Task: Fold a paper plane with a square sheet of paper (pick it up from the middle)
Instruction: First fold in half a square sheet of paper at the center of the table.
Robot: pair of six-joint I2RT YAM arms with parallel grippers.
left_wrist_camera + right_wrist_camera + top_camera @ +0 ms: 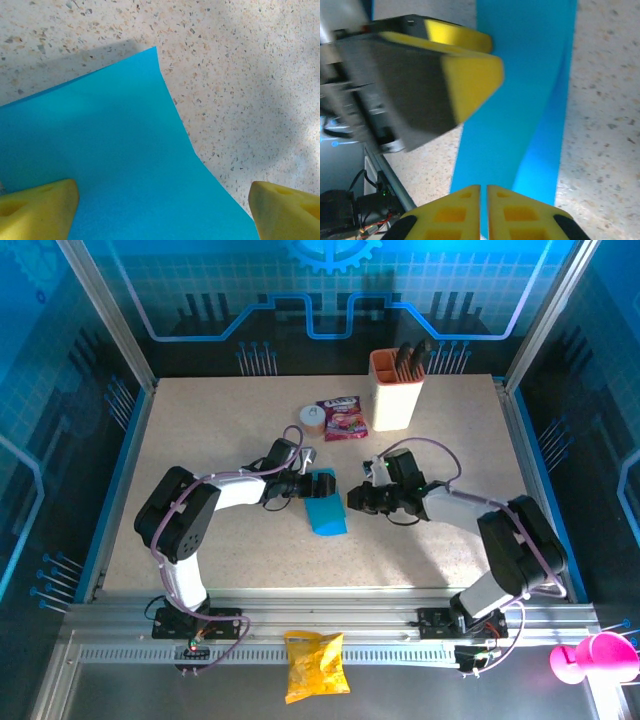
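Bright, even light falls from above, with blue glow on the walls. Soft shadows lie on the surface [200,430]. The right wrist view blurs at upper left; the left wrist view is sharp.

Both arms bent inward, end effectors facing each other low at the middle.
The left end effector [312,483] had its yellow fingers [37,210] spread wide and pointed down; the right end effector [352,498] had its fingers [455,212] pressed almost together, with both elbows set outward.
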